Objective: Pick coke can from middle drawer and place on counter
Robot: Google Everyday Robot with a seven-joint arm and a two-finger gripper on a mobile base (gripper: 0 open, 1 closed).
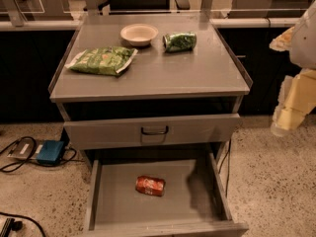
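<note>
The coke can [150, 185] is red and lies on its side on the bare floor of the pulled-out middle drawer [197, 201], a little left of the drawer's middle. The counter [163, 75] is the wide grey cabinet top above it. My gripper [289, 113] is pale and cream-coloured. It hangs at the right edge of the view, to the right of the cabinet, level with the counter in the view. It is well above and to the right of the can and holds nothing that shows.
On the counter lie a green chip bag [102, 60], a white bowl [139, 34] and a green soda can [179, 41] on its side. A drawer front with a dark loop handle [154, 130] sits above the open drawer. Cables and a blue box [50, 152] lie on the floor at left.
</note>
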